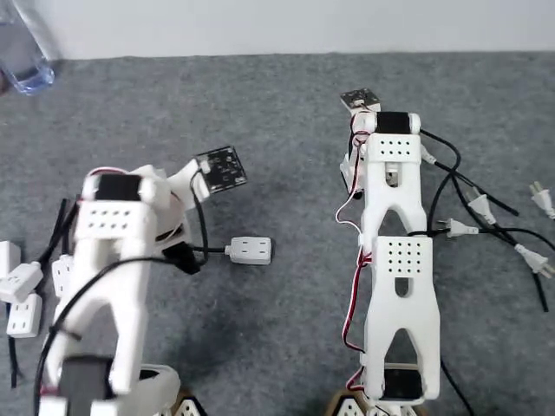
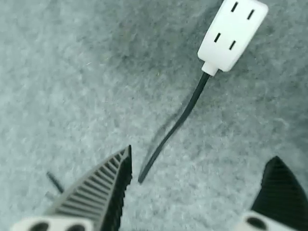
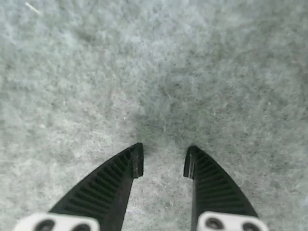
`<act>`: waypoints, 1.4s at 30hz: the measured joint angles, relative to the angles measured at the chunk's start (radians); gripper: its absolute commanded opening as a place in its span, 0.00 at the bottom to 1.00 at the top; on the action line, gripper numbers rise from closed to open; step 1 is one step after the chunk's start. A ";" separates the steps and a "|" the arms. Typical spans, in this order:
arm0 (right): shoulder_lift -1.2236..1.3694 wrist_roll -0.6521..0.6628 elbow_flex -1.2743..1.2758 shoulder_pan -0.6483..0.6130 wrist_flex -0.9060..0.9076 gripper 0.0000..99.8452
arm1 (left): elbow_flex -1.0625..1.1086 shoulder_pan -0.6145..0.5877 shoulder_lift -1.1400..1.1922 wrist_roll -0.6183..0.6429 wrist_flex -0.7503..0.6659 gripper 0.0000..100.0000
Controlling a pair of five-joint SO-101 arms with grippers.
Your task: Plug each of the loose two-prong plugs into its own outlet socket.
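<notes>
Grey felt surface (image 1: 286, 113). Lower left: cluster of white plastic outlet sockets (image 1: 23, 299). Left gripper (image 2: 202, 159) spread wide, empty, near the black cord (image 2: 179, 122) of a lone white outlet socket (image 1: 249, 250) at centre. Right gripper (image 3: 164, 151) slightly apart, empty. Right edge: several loose white two-prong plugs (image 1: 460, 228) on black leads.

The high camera looks steeply down over the desk (image 1: 286, 130), far edge at frame top. Wrist cameras peer past the left hand (image 2: 202, 159) and right hand (image 3: 164, 151), close above the desk. High and left wrist views share the outlet socket (image 1: 249, 250).
</notes>
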 measured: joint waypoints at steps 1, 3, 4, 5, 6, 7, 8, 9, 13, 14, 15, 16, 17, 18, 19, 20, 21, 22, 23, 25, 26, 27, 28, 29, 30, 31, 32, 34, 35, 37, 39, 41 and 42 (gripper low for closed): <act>0.000 0.000 0.000 0.000 0.000 0.16 | -0.005 0.006 0.044 -0.002 -0.026 0.40; 0.000 0.000 0.000 0.000 -0.002 0.16 | -0.028 0.017 0.133 -0.002 -0.063 0.40; 0.000 0.000 0.000 0.000 -0.002 0.16 | -0.051 0.021 0.175 -0.002 -0.069 0.40; 0.000 0.000 0.000 0.000 -0.002 0.16 | -0.078 0.028 0.213 -0.002 -0.069 0.40; 0.000 0.000 0.000 0.000 -0.002 0.16 | -0.109 0.035 0.247 -0.002 -0.069 0.40; 0.000 0.000 0.000 0.000 -0.002 0.16 | -0.143 0.044 0.284 -0.005 -0.069 0.40; 0.000 0.000 0.000 0.000 -0.002 0.16 | -0.176 0.054 0.319 -0.005 -0.069 0.40; 0.000 0.000 0.000 0.000 -0.002 0.16 | -0.210 0.066 0.350 -0.005 -0.064 0.40; 0.000 0.000 0.000 0.000 -0.002 0.16 | -0.310 0.117 0.463 -0.044 -0.034 0.40; 0.000 0.000 0.000 0.000 -0.002 0.16 | -0.321 0.129 0.486 -0.052 -0.034 0.40; 0.000 0.000 0.000 0.000 -0.002 0.16 | -0.328 0.140 0.509 -0.063 -0.032 0.40; 0.000 0.000 0.000 0.000 -0.002 0.16 | -0.333 0.150 0.534 -0.077 -0.032 0.40; 0.000 0.000 0.000 0.000 -0.002 0.16 | -0.336 0.158 0.554 -0.092 -0.032 0.40; 0.000 0.000 0.000 0.000 -0.002 0.16 | -0.336 0.166 0.574 -0.100 -0.032 0.40; 0.000 0.000 0.000 0.000 -0.002 0.16 | -0.336 0.170 0.589 -0.103 -0.043 0.40; 0.000 0.000 0.000 0.000 -0.002 0.16 | -0.336 0.175 0.597 -0.104 -0.055 0.40; 0.000 0.000 0.000 0.000 -0.002 0.16 | -0.336 0.178 0.605 -0.104 -0.071 0.40; 0.000 0.000 0.000 0.000 -0.002 0.16 | -0.338 0.183 0.611 -0.104 -0.081 0.40; 0.000 0.000 0.000 0.000 -0.002 0.16 | -0.338 0.189 0.617 -0.104 -0.087 0.40; 0.000 0.000 0.000 0.000 -0.002 0.16 | -0.338 0.206 0.620 -0.106 -0.094 0.40; 0.000 0.000 0.000 0.000 -0.002 0.16 | -0.338 0.216 0.620 -0.109 -0.095 0.40; 0.000 0.000 0.000 0.000 -0.002 0.16 | -0.338 0.226 0.620 -0.109 -0.095 0.40; 0.000 0.000 0.000 0.000 -0.002 0.16 | -0.338 0.236 0.620 -0.109 -0.101 0.40; 0.000 0.000 0.000 0.000 -0.002 0.16 | -0.338 0.250 0.620 -0.109 -0.112 0.40; 0.000 0.000 0.000 0.000 -0.002 0.16 | -0.338 0.262 0.626 -0.109 -0.126 0.40; 0.000 0.000 0.000 0.000 -0.002 0.16 | -0.338 0.276 0.637 -0.109 -0.137 0.40; 0.000 0.000 0.000 0.000 -0.002 0.16 | -0.338 0.292 0.652 -0.100 -0.147 0.40; 0.000 0.000 0.000 0.000 -0.002 0.16 | -0.338 0.322 0.672 -0.064 -0.161 0.40; 0.000 0.000 0.000 0.000 -0.002 0.16 | -0.342 0.327 0.680 -0.052 -0.161 0.40; 0.000 0.000 0.000 0.000 -0.002 0.16 | -0.358 0.321 0.687 -0.035 -0.157 0.40; 0.000 0.000 0.000 0.000 -0.002 0.16 | -0.361 0.319 0.687 -0.029 -0.144 0.37; 0.000 0.000 0.000 0.000 -0.002 0.16 | -0.361 0.322 0.687 -0.028 -0.129 0.30; 0.000 0.000 0.000 0.000 -0.002 0.16 | -0.361 0.322 0.687 -0.028 -0.129 0.25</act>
